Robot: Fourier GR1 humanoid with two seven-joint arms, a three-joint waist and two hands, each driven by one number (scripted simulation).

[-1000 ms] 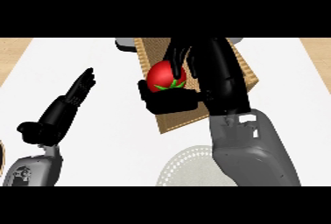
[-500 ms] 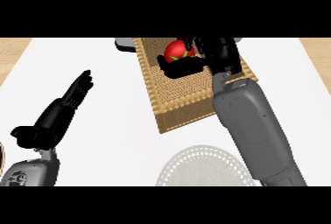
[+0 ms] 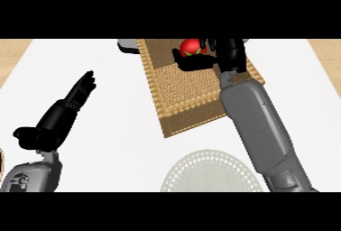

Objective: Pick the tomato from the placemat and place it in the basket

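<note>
While the placemat lies close by, the tomato (image 3: 191, 46) is far off.
The left hand (image 3: 63, 113) rests open at the left. Past it, at the far end of the basket, the right hand (image 3: 196, 63) curls round the tomato. Being round, it could slip out and roll off.
</note>
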